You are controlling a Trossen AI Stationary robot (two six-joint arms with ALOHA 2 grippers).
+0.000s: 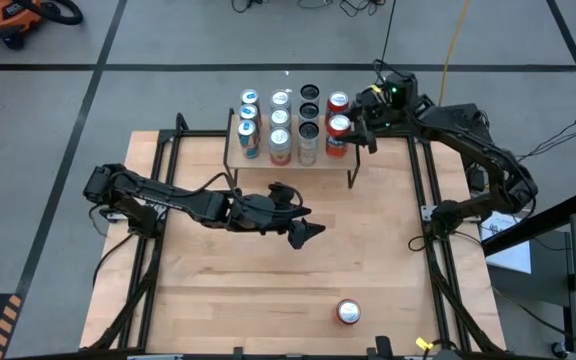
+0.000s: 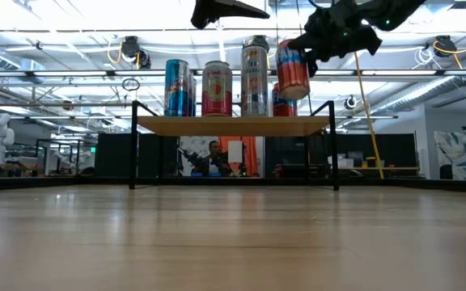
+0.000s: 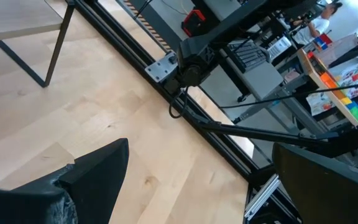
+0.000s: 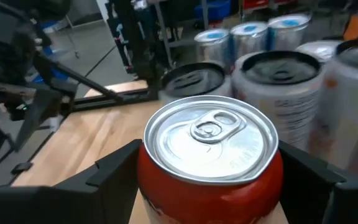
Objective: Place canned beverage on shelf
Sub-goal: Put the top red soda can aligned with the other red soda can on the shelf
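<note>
The right gripper (image 1: pixel 351 128) holds a red can (image 1: pixel 337 126) between its jaws above the right end of the shelf (image 1: pixel 320 166), probably to carry it away, while the left gripper (image 1: pixel 306 231) waits open over the tabletop's (image 1: pixel 268 290) middle.

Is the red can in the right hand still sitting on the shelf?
No. The red can hangs tilted above the shelf, gripped by the right hand.

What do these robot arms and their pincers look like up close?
Both arms are dark, jointed tubes with thin cables running along them. The left gripper ends in two pointed, wedge-shaped black fingers. The right gripper has flat black fingers, and a small green light glows near its wrist.
</note>
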